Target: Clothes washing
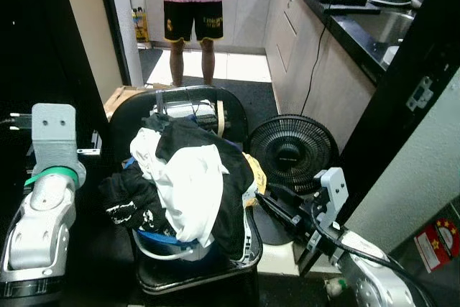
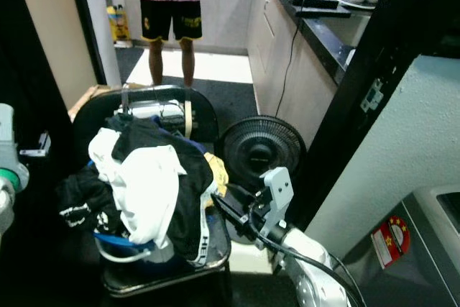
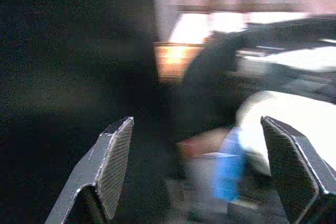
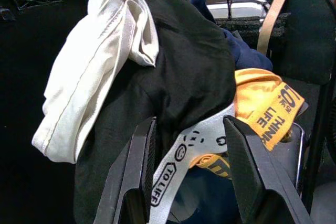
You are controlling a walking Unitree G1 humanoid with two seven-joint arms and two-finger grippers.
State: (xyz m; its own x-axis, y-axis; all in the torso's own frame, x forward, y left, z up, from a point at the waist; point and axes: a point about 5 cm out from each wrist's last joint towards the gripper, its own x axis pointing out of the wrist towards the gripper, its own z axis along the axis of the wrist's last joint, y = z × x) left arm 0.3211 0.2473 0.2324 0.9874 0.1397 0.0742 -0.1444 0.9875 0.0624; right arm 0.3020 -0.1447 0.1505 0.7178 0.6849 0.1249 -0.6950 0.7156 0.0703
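Note:
A pile of clothes (image 1: 190, 188) lies heaped on a black chair (image 1: 180, 98): a white garment (image 4: 89, 87), black garments (image 4: 189, 72), an orange one (image 4: 268, 103) and a grey printed band (image 4: 199, 140). My right gripper (image 1: 260, 199) reaches in from the lower right and is open at the pile's right edge. In the right wrist view its fingers (image 4: 136, 182) stand on either side of the printed band and the black cloth. My left gripper (image 3: 197, 171) is open, with dark floor and the blurred pile ahead of it. The left arm (image 1: 43, 206) is left of the chair.
A black floor fan (image 1: 291, 150) stands right of the chair. A person (image 1: 192, 5) stands in the kitchen doorway behind. The counter (image 1: 359, 26) with cups runs along the right. A grey appliance with a red sticker (image 2: 392, 239) is at lower right. A cardboard box (image 1: 118, 97) sits behind the chair.

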